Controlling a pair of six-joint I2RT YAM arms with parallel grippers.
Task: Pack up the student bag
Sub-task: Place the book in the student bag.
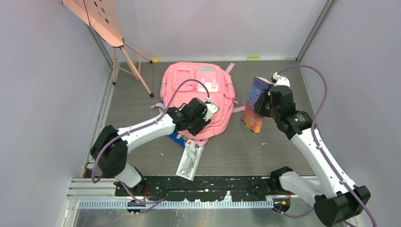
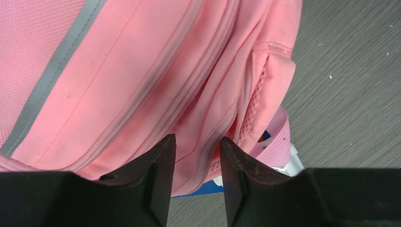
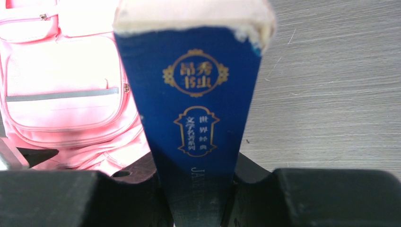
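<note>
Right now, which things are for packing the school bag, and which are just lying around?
For the job: the pink student bag; the blue book held in the right gripper; the left gripper at the bag's edge; probably the flat white packet beside it.
Just lying about: the pink stand in the far corner; the green bit by the back wall.

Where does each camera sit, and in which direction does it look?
Top external: high behind the robot, looking down at the table and student bag; left arm and right arm show.
Left wrist: on the left arm, facing the student bag's zipped side; the left gripper shows.
Right wrist: on the right arm, facing the blue book held in the right gripper.
Shared: all three views see the student bag.
</note>
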